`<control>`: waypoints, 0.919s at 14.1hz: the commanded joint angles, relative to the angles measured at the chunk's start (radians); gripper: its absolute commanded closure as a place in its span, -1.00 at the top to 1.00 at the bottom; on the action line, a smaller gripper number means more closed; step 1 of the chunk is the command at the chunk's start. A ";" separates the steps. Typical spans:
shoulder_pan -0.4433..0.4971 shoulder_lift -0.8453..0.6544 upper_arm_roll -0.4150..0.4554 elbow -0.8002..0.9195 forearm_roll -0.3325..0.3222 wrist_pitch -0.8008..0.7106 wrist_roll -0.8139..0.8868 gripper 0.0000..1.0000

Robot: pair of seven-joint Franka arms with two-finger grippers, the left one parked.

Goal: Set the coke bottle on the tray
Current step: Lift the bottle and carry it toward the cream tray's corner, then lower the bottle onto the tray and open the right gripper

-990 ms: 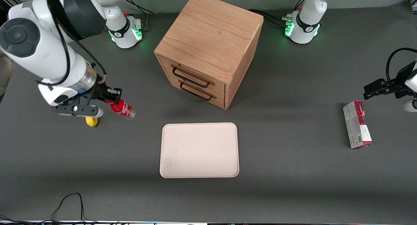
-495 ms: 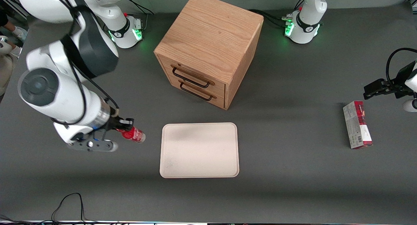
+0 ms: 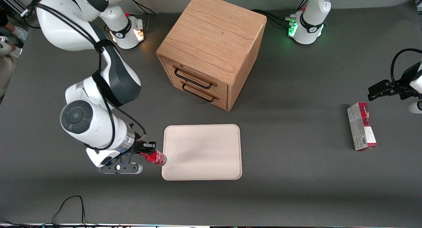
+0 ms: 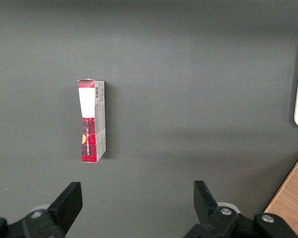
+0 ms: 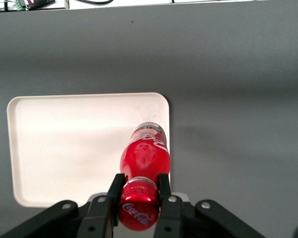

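Over tray (image 3: 201, 152) edge, gripper (image 3: 146, 151) clamps coke bottle (image 3: 156, 158); cabinet (image 3: 211, 49) nearby.

Red coke bottle (image 5: 144, 159), cream tray (image 5: 64, 144), black claw (image 5: 139, 191).

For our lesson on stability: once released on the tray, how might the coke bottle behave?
Held by its cap in the gripper, the coke bottle looks tall and narrow, so it may tip. Its round body would probably roll. The tray rim is low and might barely stop it.
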 commanded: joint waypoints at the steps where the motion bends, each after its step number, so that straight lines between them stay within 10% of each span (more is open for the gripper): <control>1: 0.007 0.018 0.010 -0.074 -0.054 0.105 0.006 -1.00; 9: 0.013 0.050 -0.049 -0.164 -0.049 0.233 -0.048 -0.92; 11: 0.015 0.050 -0.049 -0.190 -0.051 0.273 -0.036 0.97; 13: 0.016 0.047 -0.050 -0.222 -0.053 0.333 -0.002 1.00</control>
